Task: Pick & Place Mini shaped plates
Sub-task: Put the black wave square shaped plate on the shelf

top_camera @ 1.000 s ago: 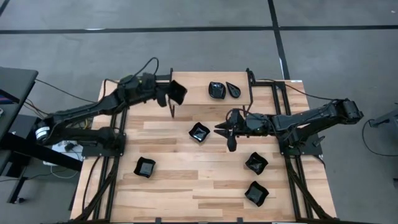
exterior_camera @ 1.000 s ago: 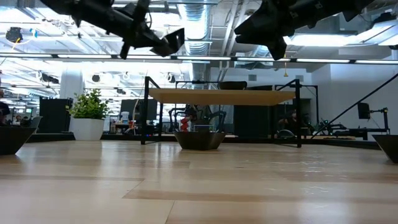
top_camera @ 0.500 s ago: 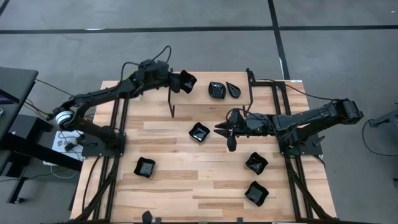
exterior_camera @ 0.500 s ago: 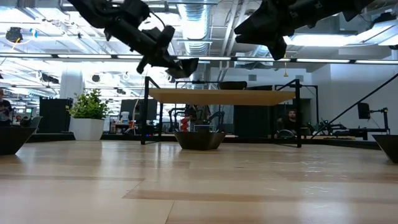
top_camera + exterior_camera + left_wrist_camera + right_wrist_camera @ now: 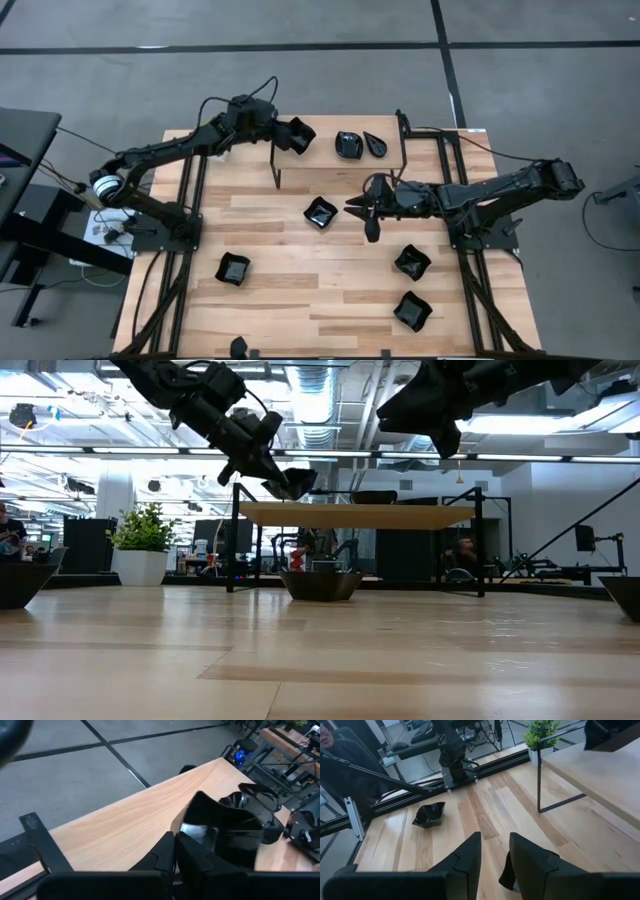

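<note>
Carrying a black plate [image 5: 299, 134] above the raised shelf [image 5: 320, 160], the left pincer [image 5: 283, 131] grips its rim narrowly; next comes lowering and release. Right pincer [image 5: 362, 208] hovers half-open, empty.

Glossy black plates [image 5: 321, 212], pale smooth wooden table [image 5: 300, 290], matt metal shelf frame [image 5: 276, 168]

Even, bright overhead light falls on the wooden table [image 5: 300, 240] with only soft shadows, ceiling light strips [image 5: 560, 422] glare at the upper right of the low view, the glossy black plate [image 5: 225, 827] shows pale reflections, and the near fingers [image 5: 465, 862] look blurred.
</note>
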You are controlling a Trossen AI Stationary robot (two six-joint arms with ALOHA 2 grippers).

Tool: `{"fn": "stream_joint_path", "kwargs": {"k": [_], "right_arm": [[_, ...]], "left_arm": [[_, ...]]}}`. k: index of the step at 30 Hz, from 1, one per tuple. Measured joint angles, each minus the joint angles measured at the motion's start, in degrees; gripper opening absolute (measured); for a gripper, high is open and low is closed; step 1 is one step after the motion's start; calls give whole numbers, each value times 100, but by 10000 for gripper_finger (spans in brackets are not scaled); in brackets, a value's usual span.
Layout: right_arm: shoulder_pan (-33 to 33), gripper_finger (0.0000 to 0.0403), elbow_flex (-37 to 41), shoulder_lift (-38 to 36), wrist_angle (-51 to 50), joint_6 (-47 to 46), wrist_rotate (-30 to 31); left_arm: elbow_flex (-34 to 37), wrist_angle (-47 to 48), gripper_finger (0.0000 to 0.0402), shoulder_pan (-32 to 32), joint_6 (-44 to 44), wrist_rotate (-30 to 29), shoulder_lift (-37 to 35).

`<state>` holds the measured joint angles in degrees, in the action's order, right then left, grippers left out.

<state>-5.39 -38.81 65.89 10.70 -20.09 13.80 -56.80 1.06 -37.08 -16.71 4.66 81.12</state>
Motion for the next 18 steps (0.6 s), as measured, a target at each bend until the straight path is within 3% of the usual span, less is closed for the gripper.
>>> {"fn": "stream_joint_path", "kwargs": {"k": [18], "right_arm": [[180, 98, 0, 0, -64, 52, -24]], "left_arm": [[0, 45, 89, 0, -24, 128, 0]]}}
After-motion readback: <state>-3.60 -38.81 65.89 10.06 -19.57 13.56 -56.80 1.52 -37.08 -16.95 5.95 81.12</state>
